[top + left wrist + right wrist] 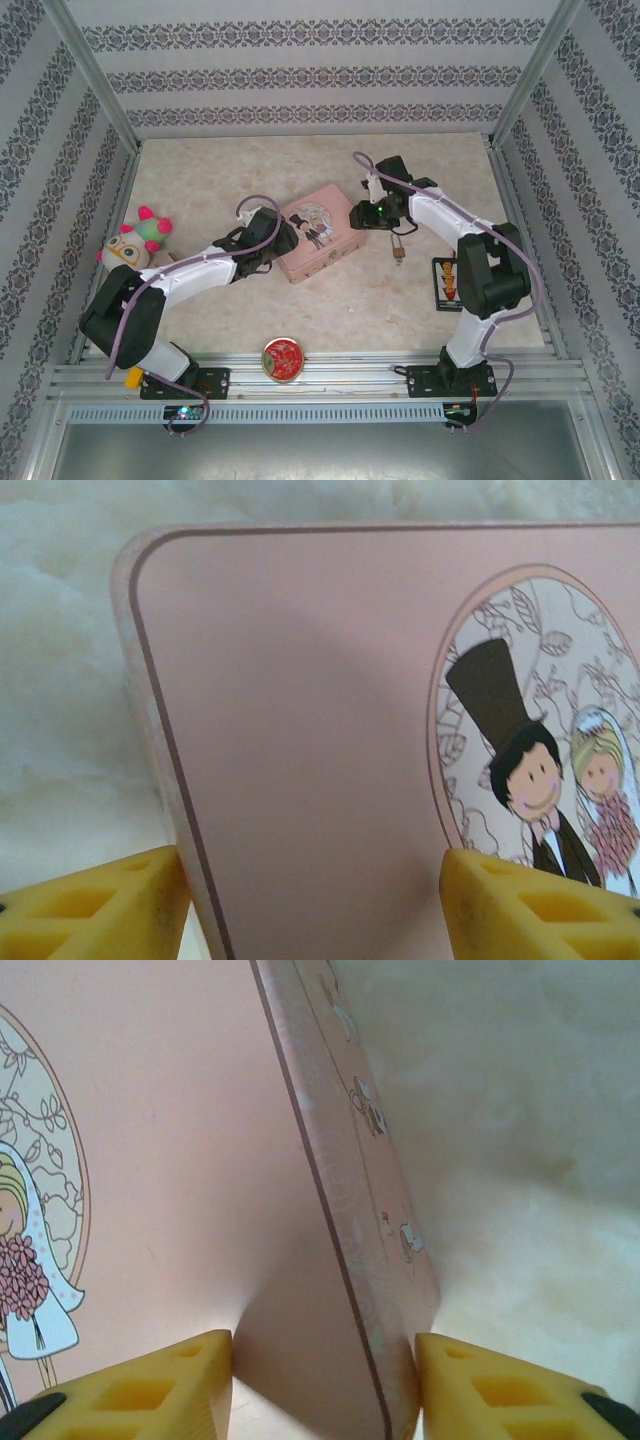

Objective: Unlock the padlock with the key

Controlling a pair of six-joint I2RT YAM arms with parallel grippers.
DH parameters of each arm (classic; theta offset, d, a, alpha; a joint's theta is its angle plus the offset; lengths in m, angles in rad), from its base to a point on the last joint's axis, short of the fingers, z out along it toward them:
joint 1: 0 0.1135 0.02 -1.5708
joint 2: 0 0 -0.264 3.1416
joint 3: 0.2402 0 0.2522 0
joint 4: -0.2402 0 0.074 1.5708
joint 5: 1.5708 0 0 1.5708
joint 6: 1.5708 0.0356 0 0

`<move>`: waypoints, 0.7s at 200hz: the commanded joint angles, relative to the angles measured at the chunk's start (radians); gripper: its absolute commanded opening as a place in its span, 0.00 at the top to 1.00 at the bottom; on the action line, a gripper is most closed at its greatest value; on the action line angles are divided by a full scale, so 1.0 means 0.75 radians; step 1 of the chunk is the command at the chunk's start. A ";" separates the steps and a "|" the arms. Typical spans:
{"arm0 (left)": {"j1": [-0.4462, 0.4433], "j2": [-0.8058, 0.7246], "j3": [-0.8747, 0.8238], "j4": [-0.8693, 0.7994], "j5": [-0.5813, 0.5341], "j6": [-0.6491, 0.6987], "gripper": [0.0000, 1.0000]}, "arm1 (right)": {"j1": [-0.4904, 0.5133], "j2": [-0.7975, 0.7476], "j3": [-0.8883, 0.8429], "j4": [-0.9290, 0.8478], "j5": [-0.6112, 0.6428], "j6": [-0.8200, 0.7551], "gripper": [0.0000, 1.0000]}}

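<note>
Two grippers, left gripper [310, 868] and right gripper [322, 1345], stand part-open astride opposite edges of the pink tin box [330, 252], clamping nothing yet; close evenly, sparing the padlock [399, 253] lying near its right edge

Even, bright light; soft shadows. Wrist views: pink tin box [300, 730] sharp, table [60, 680] behind blurred.

Three walls close in the table [350, 300]. The back wall [300, 60], the left wall [45, 150] and the right wall [600, 150] carry pale wallpaper with broad bands of dark damask ornament. Bare aluminium posts [95, 75] rise from the two far corners. The tabletop is cream, faintly mottled, softly and evenly lit. Aluminium rails [330, 385] run along its near edge, with a grey slotted strip [300, 412] beside them.
</note>
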 commanded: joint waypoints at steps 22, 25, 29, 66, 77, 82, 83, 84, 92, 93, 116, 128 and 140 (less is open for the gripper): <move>0.028 0.062 0.094 0.081 0.058 0.101 0.34 | 0.047 -0.195 -0.186 0.071 0.035 0.135 0.55; 0.031 0.066 0.096 0.084 0.063 0.103 0.34 | 0.050 -0.206 -0.198 0.076 0.038 0.141 0.55; 0.032 0.072 0.100 0.088 0.067 0.105 0.34 | 0.053 -0.222 -0.216 0.081 0.043 0.155 0.56; 0.057 0.129 0.161 0.099 0.113 0.142 0.34 | 0.079 -0.346 -0.387 0.184 0.053 0.279 0.55; 0.066 0.141 0.175 0.101 0.129 0.146 0.34 | 0.089 -0.370 -0.429 0.219 0.046 0.315 0.55; 0.071 0.145 0.180 0.104 0.134 0.151 0.34 | 0.094 -0.379 -0.443 0.231 0.046 0.330 0.55; 0.071 0.146 0.182 0.104 0.135 0.151 0.34 | 0.094 -0.381 -0.446 0.234 0.047 0.332 0.55; 0.073 0.146 0.182 0.105 0.136 0.152 0.34 | 0.096 -0.383 -0.449 0.237 0.048 0.335 0.55; 0.081 0.152 0.189 0.108 0.140 0.158 0.34 | 0.106 -0.395 -0.468 0.251 0.055 0.357 0.55; 0.082 0.153 0.190 0.108 0.140 0.157 0.34 | 0.107 -0.395 -0.470 0.252 0.057 0.360 0.55; 0.110 0.176 0.216 0.110 0.160 0.172 0.34 | 0.139 -0.430 -0.516 0.297 0.092 0.412 0.55; 0.125 0.191 0.232 0.113 0.176 0.175 0.34 | 0.151 -0.441 -0.538 0.320 0.097 0.439 0.55; 0.138 0.204 0.247 0.111 0.196 0.179 0.34 | 0.156 -0.446 -0.549 0.337 0.102 0.456 0.55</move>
